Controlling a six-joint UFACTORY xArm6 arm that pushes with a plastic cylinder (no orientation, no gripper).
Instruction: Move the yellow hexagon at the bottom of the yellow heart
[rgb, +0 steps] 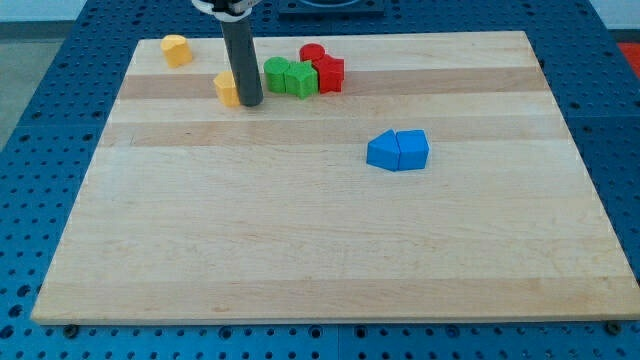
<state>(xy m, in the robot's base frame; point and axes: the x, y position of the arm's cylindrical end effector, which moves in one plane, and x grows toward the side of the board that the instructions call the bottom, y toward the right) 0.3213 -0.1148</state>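
The yellow hexagon (226, 88) lies near the view's top, left of centre, partly hidden behind my rod. My tip (250, 103) rests on the board right beside the hexagon's right side, touching or nearly touching it. The yellow heart (176, 49) lies at the view's top left, up and to the left of the hexagon, about a block's width apart from it.
Two green blocks (289, 76) sit just right of my tip, with a red cylinder (313, 53) and a red block (329, 73) beside them. Two blue blocks (398, 150) lie together right of centre. The wooden board (320, 250) rests on a blue perforated table.
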